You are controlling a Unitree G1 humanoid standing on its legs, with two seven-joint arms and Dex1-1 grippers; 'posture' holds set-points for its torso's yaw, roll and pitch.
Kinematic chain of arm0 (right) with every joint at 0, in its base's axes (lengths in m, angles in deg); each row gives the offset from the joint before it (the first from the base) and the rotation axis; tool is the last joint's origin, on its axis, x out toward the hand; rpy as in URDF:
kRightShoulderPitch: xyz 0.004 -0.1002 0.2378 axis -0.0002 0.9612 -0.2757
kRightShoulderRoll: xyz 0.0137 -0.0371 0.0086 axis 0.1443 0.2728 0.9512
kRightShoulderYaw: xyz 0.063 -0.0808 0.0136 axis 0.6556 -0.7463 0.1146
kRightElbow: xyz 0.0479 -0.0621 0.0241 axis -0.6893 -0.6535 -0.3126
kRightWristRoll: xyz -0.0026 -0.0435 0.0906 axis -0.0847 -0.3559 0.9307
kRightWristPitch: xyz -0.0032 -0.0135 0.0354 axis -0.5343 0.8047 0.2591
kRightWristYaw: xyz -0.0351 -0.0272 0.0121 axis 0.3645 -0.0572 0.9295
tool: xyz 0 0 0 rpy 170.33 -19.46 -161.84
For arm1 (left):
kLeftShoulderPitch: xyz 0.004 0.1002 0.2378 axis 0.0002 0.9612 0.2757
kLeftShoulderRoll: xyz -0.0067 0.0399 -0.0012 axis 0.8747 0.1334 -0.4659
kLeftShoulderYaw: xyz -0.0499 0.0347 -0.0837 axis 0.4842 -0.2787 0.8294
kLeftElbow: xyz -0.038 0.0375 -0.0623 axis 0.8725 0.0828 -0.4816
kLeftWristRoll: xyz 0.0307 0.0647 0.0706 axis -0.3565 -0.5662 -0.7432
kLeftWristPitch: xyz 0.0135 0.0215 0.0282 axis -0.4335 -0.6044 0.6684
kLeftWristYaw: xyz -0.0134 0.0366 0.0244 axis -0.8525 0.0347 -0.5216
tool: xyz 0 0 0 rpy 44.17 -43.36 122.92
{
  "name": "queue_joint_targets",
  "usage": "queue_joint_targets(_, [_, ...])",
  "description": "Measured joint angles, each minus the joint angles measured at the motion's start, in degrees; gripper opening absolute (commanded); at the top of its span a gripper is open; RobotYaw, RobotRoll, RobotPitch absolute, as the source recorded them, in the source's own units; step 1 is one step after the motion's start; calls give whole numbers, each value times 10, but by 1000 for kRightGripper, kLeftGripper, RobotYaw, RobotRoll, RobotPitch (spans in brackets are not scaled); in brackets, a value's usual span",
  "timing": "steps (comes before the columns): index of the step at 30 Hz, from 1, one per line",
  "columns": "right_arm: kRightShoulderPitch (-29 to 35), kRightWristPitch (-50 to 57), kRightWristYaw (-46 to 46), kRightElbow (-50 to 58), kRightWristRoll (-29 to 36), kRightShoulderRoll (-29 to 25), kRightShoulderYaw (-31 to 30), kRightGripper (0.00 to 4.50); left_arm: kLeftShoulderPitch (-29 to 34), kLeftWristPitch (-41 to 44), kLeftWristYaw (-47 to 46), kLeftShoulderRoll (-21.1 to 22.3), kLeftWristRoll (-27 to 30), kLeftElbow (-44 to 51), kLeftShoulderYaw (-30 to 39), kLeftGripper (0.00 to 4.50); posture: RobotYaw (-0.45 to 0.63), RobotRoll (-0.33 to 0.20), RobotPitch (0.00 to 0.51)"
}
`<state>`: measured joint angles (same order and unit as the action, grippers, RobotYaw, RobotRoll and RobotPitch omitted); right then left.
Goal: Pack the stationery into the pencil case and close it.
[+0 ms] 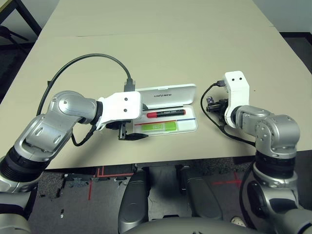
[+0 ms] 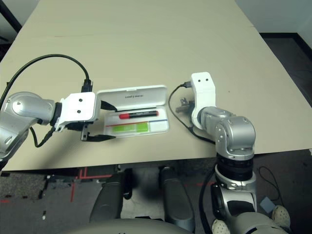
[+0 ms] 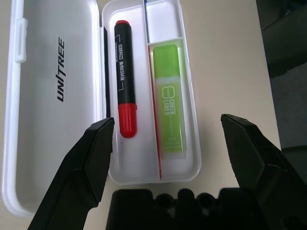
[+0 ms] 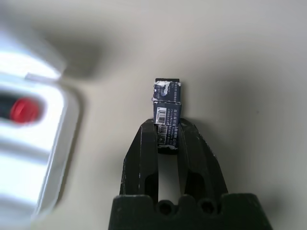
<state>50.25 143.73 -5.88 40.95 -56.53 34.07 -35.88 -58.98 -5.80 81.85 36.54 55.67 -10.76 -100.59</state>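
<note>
The white pencil case (image 1: 190,127) lies open in the middle of the table, its lid (image 1: 168,93) folded back on the far side. In its tray lie a red-and-black marker (image 3: 123,96) and a lime-green and white stick (image 3: 168,105). My left gripper (image 1: 130,131) is open at the case's left end, with its fingers (image 3: 91,158) either side of the tray. To the right of the case, my right gripper (image 4: 167,132) is shut on a tiny dark piece with a barcode label (image 4: 167,106). That piece sticks out past the fingertips.
A black cable (image 1: 87,61) loops from my left wrist over the table's left part. Another cable (image 1: 217,124) hangs by my right wrist. The table's front edge (image 1: 161,163) runs just below the case. Open tabletop stretches beyond the case.
</note>
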Motion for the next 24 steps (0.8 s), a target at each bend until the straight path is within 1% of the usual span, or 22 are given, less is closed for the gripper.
queue_joint_targets(3, [-40,-63,-119,-34,33,-130,-50,281,0,0,0,1,0,0,0,4500,71,0,218])
queue_joint_targets(7, [-79,-194,-255,-103,29,-226,-106,281,0,0,0,5,1,0,0,4500,71,0,218])
queue_joint_targets(10, [-90,-279,-329,-148,15,-250,-134,281,0,0,1,7,1,0,1,4500,68,0,218])
queue_joint_targets(13, [-119,-383,-416,-207,-5,-256,-155,281,0,-1,2,15,1,-1,1,4500,76,0,216])
queue_joint_targets(17, [-178,-505,-545,-281,-30,-256,-175,281,0,-2,3,19,2,-2,2,4500,83,0,217])
queue_joint_targets(20, [-200,-547,-605,-308,-44,-253,-187,281,0,-2,3,23,3,-1,3,4500,93,0,220])
queue_joint_targets(24, [-204,-565,-660,-315,-51,-248,-208,281,4,0,3,27,4,0,9,4500,93,0,220])
